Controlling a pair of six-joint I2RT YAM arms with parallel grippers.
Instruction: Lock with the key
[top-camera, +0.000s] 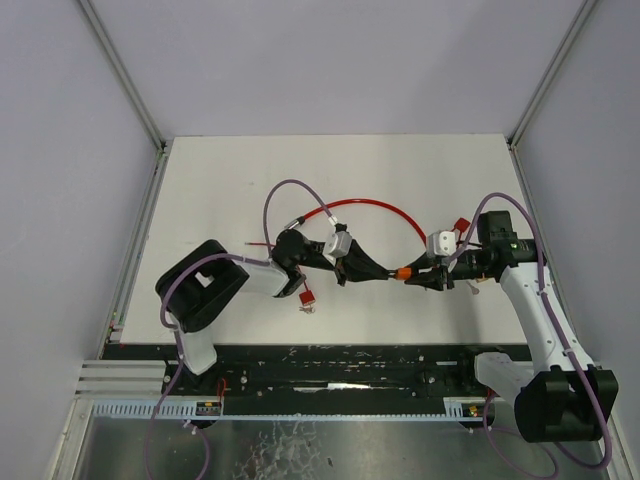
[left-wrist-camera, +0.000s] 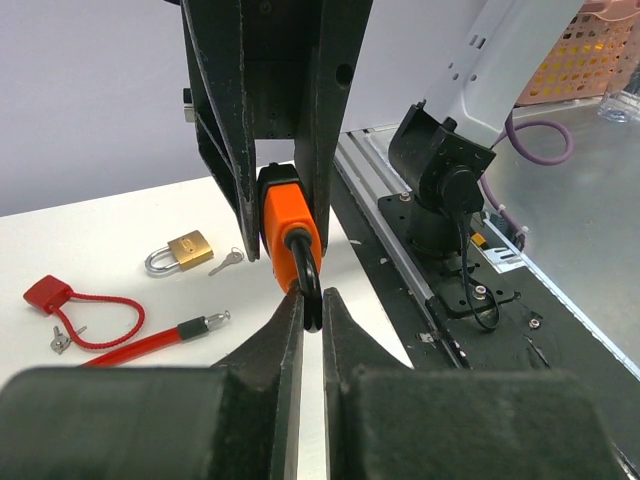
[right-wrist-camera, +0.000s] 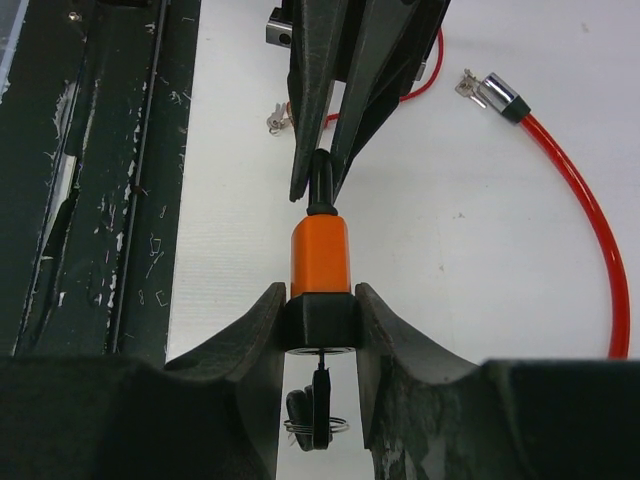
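Padlock (right-wrist-camera: 320, 250), orange — shackle (left-wrist-camera: 311, 285) pinched in left end effector (left-wrist-camera: 312, 305), body gripped by right end effector (right-wrist-camera: 320, 300) — key (right-wrist-camera: 320, 398) under base.

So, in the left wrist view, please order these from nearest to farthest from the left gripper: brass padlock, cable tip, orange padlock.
1. Orange padlock: its shackle is pinched in the left gripper.
2. Cable tip: lying just to the left in the view.
3. Brass padlock: also left, but farther back.
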